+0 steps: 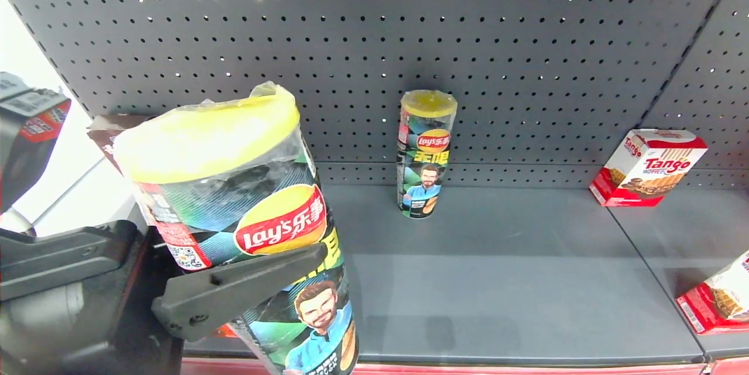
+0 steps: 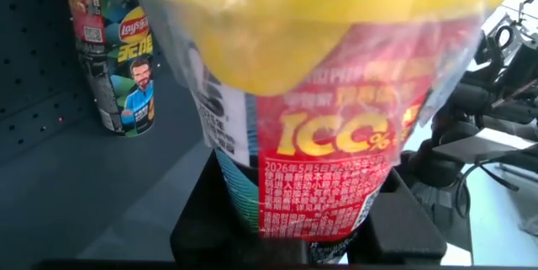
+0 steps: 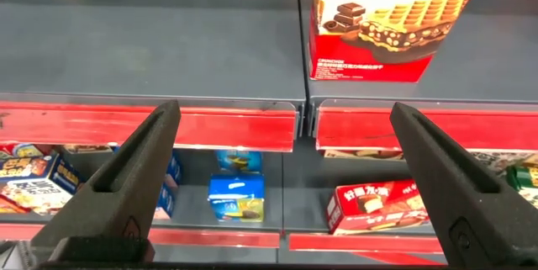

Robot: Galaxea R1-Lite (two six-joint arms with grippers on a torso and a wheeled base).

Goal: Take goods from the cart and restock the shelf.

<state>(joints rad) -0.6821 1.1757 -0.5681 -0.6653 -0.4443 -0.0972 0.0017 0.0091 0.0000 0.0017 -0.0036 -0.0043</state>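
While my left claw clamps a chips can by the shelf, my right claw gapes wide.

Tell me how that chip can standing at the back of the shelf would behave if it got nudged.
Likely tips easily: the standing chip can is tall and narrow, upright on the smooth shelf. Once down, its round body would probably roll. Its glossy wrap may be slippery.
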